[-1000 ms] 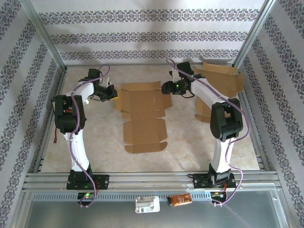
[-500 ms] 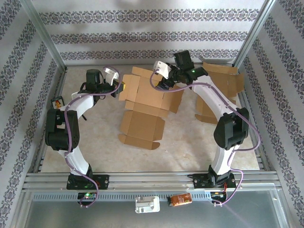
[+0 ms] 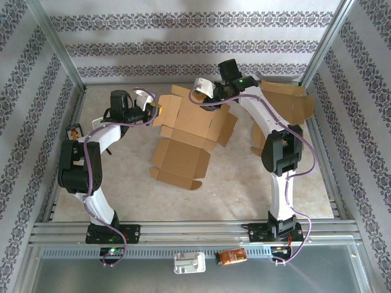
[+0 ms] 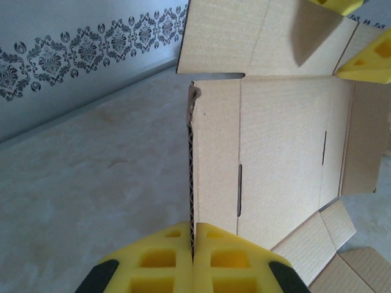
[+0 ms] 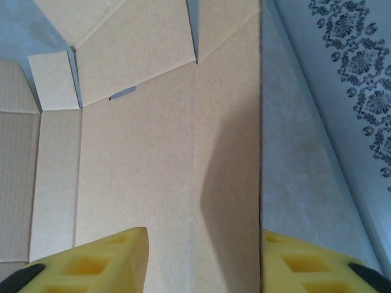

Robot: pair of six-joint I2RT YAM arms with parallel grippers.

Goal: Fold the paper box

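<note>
My left gripper (image 4: 192, 259) pinches a flap of the box (image 3: 183, 146), which is tilted up on the table (image 3: 244, 183); my right gripper (image 5: 201, 256) is spread over a panel. It's light, stiff cardboard (creases easily), so I'd grip edges.

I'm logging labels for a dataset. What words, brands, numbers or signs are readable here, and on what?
No readable text.
The paper box: plain cardboard, no print.
The orange pack at the front edge: markings too small to read.
The small dark tag at the table's left edge: too blurred to read.
The wallpaper: ornament only, no letters.
</note>
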